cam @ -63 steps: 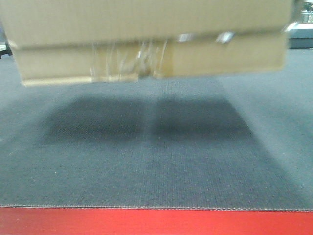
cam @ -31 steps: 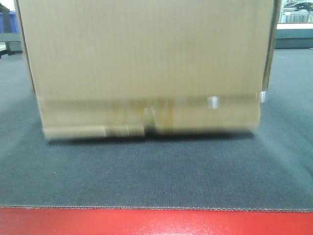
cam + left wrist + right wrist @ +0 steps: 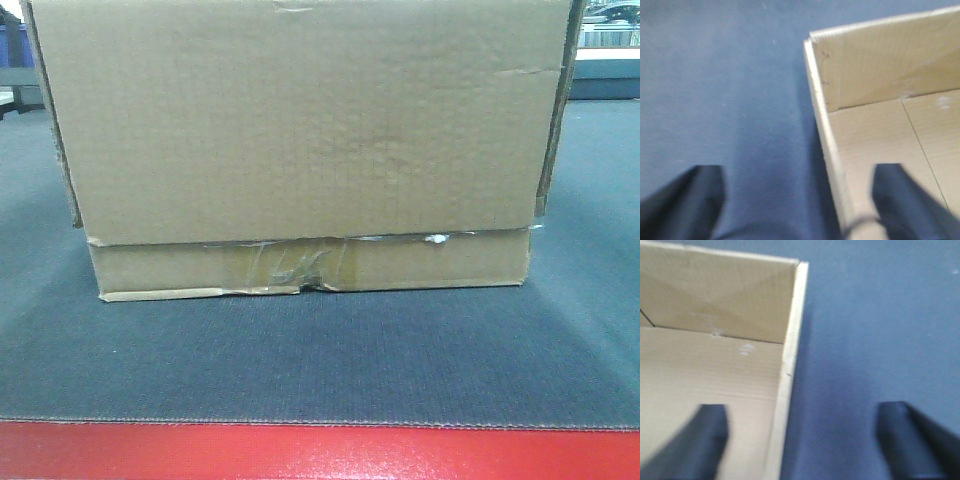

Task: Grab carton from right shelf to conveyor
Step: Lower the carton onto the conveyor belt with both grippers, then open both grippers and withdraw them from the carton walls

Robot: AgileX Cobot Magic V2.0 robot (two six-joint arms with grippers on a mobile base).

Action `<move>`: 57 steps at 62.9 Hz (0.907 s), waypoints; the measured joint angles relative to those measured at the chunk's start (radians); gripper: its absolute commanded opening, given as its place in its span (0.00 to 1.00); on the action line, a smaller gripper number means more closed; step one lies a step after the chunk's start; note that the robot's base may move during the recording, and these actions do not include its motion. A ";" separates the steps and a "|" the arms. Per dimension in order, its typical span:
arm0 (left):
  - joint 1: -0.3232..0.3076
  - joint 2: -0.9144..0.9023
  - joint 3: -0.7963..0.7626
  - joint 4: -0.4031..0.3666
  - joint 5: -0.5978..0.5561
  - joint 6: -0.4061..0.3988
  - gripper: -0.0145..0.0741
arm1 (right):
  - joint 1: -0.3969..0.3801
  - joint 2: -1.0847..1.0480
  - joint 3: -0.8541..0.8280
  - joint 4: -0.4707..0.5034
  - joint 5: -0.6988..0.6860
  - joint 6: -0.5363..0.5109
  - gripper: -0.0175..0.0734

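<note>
You are at the release step: the carton sits flat on the conveyor, each wide-spread hand, left and right, straddles a side wall, so lift both straight up clear.

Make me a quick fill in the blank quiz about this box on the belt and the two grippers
1. The carton rests on the ____.
2. The belt's front edge is coloured ____.
3. The left gripper has one finger inside the carton and the other ____ it.
4. The right gripper straddles the carton's wall with its jaws ____.

Missing words: conveyor; red; outside; open
</note>
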 measured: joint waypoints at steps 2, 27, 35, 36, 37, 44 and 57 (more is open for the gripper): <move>0.008 -0.019 0.004 -0.005 0.008 0.010 0.38 | -0.005 -0.014 0.000 0.000 0.020 0.000 0.36; 0.152 -0.353 0.391 -0.048 -0.134 0.030 0.18 | -0.185 -0.295 0.383 -0.002 -0.093 0.000 0.13; 0.155 -0.477 0.616 -0.083 -0.268 0.030 0.18 | -0.218 -0.407 0.585 -0.007 -0.211 0.000 0.13; 0.155 -0.494 0.642 -0.088 -0.284 0.030 0.18 | -0.220 -0.421 0.609 -0.007 -0.233 0.000 0.13; 0.155 -0.510 0.668 -0.094 -0.302 0.030 0.18 | -0.221 -0.435 0.645 -0.007 -0.250 0.000 0.13; 0.155 -0.644 0.863 -0.120 -0.447 0.030 0.18 | -0.222 -0.546 0.811 -0.007 -0.368 0.000 0.13; 0.155 -0.905 1.155 -0.128 -0.660 0.030 0.18 | -0.222 -0.759 1.056 -0.007 -0.563 0.000 0.13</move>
